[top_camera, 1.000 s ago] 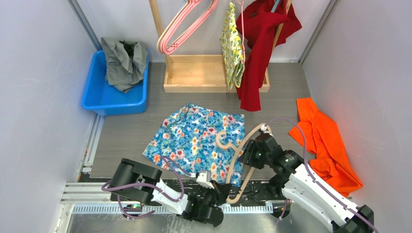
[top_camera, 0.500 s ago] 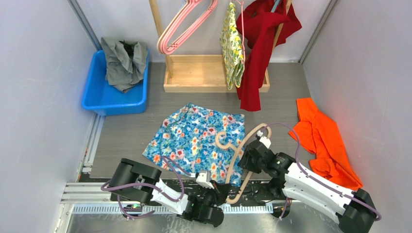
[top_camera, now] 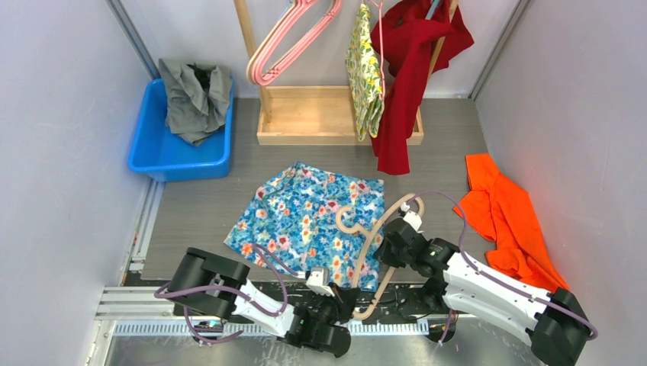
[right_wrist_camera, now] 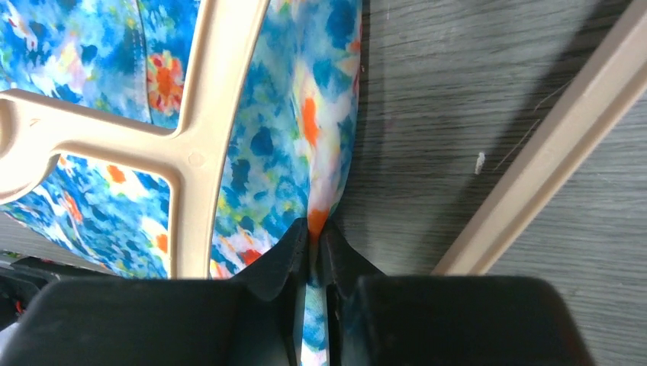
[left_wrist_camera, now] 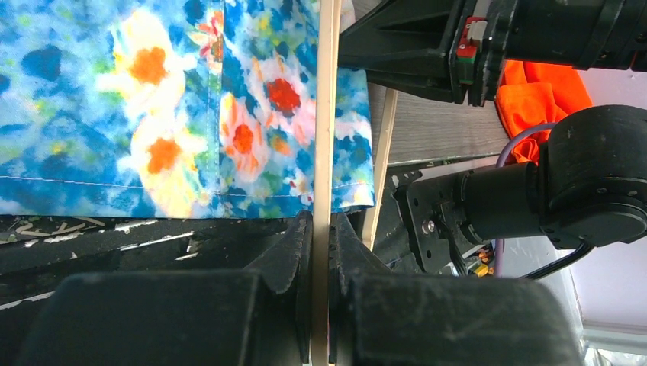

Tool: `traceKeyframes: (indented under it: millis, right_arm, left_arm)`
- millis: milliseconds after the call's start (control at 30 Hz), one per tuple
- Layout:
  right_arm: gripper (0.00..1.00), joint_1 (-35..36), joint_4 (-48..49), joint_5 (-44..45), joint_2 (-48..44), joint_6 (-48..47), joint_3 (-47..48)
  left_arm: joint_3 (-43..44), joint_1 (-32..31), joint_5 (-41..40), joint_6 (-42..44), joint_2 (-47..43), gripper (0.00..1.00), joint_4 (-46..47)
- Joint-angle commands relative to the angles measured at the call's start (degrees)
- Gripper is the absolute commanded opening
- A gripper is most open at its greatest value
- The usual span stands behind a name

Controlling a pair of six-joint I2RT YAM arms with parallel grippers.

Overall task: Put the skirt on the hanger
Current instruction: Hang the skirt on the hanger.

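- Top external view: a blue fabric skirt [top_camera: 305,217] printed with orange, white and yellow flowers lies spread flat on the grey wood-grain tabletop [top_camera: 442,152] near the arms, with its narrower end towards the rack.
- A beige plastic hanger [left_wrist_camera: 326,114] lies across the skirt's right-hand part. Its hook rests on the print and its long bars run off the cloth towards the near edge.
- Left wrist view: the left gripper [left_wrist_camera: 320,236] has its fingers pressed together on one thin bar of the hanger, just past the skirt's stitched hem.
- Right wrist view: the right gripper [right_wrist_camera: 311,240] is nearly closed, pinching a raised fold at the skirt's side edge. The cloth is bunched up between the fingertips, beside the hanger's broad arm.
- A blue rectangular plastic bin [top_camera: 164,160] sits at the far left. It holds a crumpled grey garment [top_camera: 194,95] that spills over the rim.
- A shallow wooden tray [top_camera: 263,137] forms the base of the wooden rack. Above it hang pink plastic hangers [top_camera: 286,42], a yellow floral garment [top_camera: 365,72] and a red garment [top_camera: 404,76].
- A bright orange cloth [top_camera: 507,221] lies in a heap on the table at the right wall, well apart from the skirt.
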Motion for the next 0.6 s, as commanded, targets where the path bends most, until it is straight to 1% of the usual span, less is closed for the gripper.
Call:
traceKeyframes:
  millis: [0,100,267,400,567]
  right_arm:
    - [0.15,0.4,-3.0,2.2,-2.4,-0.7,3.9]
    - [0.14,0.5,-4.1,1.5,-2.4,-1.3,6.0]
    - [0.14,0.9,-5.1,1.2,-2.2,-1.6,8.3]
    - [0.14,1.1,-5.8,1.1,-2.5,-1.8,9.9]
    - [0.14,1.4,-7.2,1.0,-2.8,-2.3,12.1]
  left_arm:
    - [0.7,0.2,-1.9,0.9,-0.5,0.0,-10.4]
    - [2.1,1.6,-1.0,1.4,0.1,0.0,-12.6]
    - [0.5,4.1,0.3,4.2,0.6,0.0,-8.8]
    - [0.6,5.8,1.3,5.9,0.5,0.0,-8.8]
    - [0.1,7.1,3.3,5.6,0.0,0.0,-10.2]
